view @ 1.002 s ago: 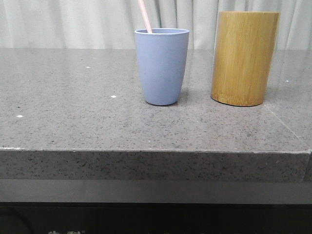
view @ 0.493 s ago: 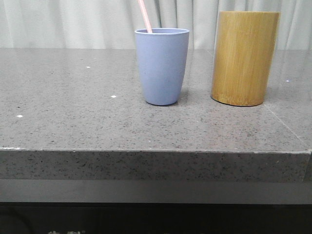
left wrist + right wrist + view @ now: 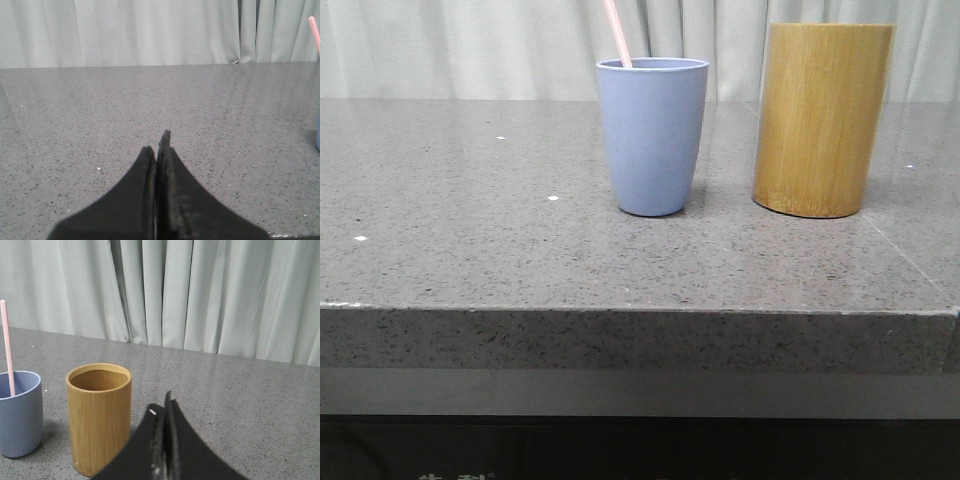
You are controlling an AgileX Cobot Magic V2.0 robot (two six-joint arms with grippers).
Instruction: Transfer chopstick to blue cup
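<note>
- The chopstick (image 3: 617, 33) is seen standing inside the blue cup (image 3: 652, 135); the task is judged done.
- The left pincer (image 3: 159, 150) and right pincer (image 3: 163, 412) are closed and empty, well apart from the cup.

A grey speckled stone table (image 3: 470, 250) carries two vessels — blue cup (image 3: 652, 135), bamboo cylinder (image 3: 820, 120).

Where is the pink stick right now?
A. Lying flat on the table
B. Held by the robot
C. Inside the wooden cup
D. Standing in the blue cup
D. The chopstick pokes up out of the blue cup, leaning against its rim, apart from the wooden cup.
</note>
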